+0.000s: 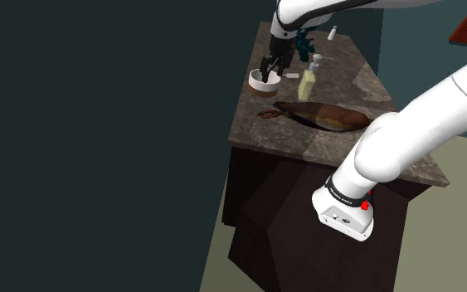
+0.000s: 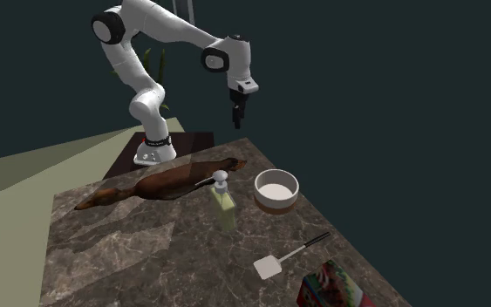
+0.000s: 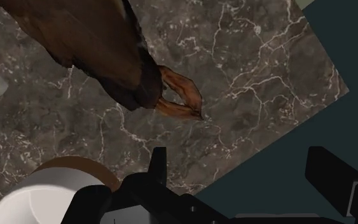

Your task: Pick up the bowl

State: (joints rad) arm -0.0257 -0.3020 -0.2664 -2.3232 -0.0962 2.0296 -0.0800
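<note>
One bowl (image 2: 276, 190), one soap bottle (image 2: 222, 202), one spatula (image 2: 289, 256) on the counter (image 2: 130, 253); gripper (image 2: 238, 121) spread wide, holding nothing.

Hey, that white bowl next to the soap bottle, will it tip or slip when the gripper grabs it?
The bowl looks rigid, with straight walls and a broad base flat on the marble counter, so it probably won't tip or roll. Its smooth-looking rim may be slippery under a pinch. It appears empty, so likely light.
</note>
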